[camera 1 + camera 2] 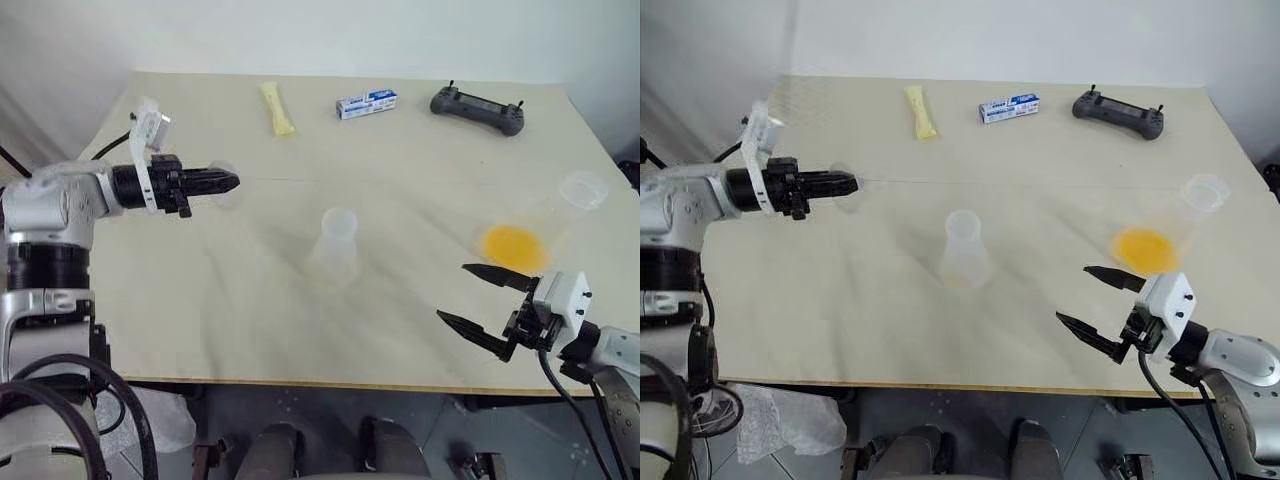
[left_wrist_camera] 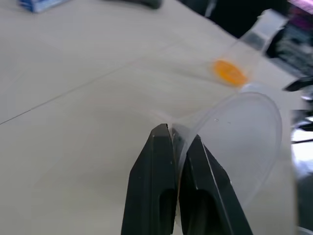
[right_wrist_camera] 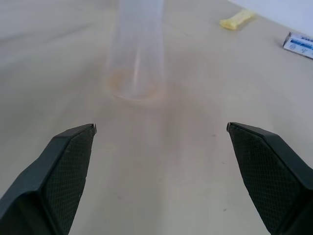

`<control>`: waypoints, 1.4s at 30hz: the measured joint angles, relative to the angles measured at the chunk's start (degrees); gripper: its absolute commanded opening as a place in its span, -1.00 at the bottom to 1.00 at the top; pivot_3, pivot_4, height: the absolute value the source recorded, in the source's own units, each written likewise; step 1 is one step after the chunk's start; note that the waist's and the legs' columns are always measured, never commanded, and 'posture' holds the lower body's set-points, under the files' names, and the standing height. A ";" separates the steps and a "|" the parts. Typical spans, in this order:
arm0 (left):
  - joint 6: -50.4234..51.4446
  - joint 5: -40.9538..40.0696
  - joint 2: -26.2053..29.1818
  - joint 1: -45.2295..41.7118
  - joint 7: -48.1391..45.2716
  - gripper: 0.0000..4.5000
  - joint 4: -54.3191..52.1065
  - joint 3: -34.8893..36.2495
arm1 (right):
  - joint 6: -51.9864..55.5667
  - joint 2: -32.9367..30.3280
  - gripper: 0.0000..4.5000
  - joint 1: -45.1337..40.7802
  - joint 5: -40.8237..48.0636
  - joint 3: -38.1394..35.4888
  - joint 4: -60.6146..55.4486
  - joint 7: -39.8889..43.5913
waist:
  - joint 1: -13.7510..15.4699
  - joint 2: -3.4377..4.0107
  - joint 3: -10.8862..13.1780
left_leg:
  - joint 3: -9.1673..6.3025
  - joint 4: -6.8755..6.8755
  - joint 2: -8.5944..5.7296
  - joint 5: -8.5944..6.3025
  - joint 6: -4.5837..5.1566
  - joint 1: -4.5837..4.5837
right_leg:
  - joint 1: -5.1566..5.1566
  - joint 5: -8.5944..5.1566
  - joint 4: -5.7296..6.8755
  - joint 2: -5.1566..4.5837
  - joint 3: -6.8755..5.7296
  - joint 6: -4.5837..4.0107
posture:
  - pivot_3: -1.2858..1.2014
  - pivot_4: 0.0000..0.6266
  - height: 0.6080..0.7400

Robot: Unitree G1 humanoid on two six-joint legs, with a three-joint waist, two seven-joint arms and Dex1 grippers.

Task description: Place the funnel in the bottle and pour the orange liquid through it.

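Observation:
My left gripper point(image 1: 228, 182) hangs above the table's left side, shut on the funnel point(image 2: 244, 127), a clear plastic cone whose wide rim is pinched between the fingers. The bottle point(image 1: 335, 248), a clear flask with a wide base and short neck, stands upright mid-table, right of that gripper and apart from it. The orange liquid point(image 1: 513, 246) lies in the bottom of a clear cup point(image 1: 583, 189) at the right. Near the front right edge, my right gripper point(image 1: 453, 292) is open and empty, and the bottle point(image 3: 137, 49) stands ahead of it.
Along the far side lie a yellow packet point(image 1: 278, 108), a small blue and white box point(image 1: 366, 103) and a dark controller point(image 1: 477, 107). The table's front edge point(image 1: 300, 382) runs just below my right gripper.

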 measured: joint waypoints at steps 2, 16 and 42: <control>0.93 0.28 0.00 -3.40 -3.75 -0.98 3.17 -2.57 | 0.01 -0.22 1.00 -0.17 0.37 0.03 -0.01 0.79 | -0.01 0.00 0.00 | 0.02 0.00 0.01 0.00 0.00 0.00 | -0.02 0.00 0.01 0.01 0.00 0.00 | 0.03 -0.52 1.00; -7.35 8.93 -4.16 -23.00 -14.37 -0.98 23.07 -24.26 | 1.10 0.95 1.00 -6.87 2.18 3.93 -0.29 1.30 | 0.32 -0.28 0.17 | -0.08 0.23 -0.06 0.03 0.05 -0.77 | -0.62 0.00 0.20 -0.04 -0.04 0.01 | 0.03 -0.52 1.00; -10.89 -15.19 -5.25 -34.04 -14.37 -0.98 23.65 -50.05 | 1.12 1.56 1.00 -8.04 4.70 3.12 -1.61 -0.63 | 0.02 -0.28 0.18 | -0.03 0.23 -0.09 0.04 0.08 -0.74 | -0.66 0.01 0.25 -0.08 0.03 0.01 | 0.03 -0.52 1.00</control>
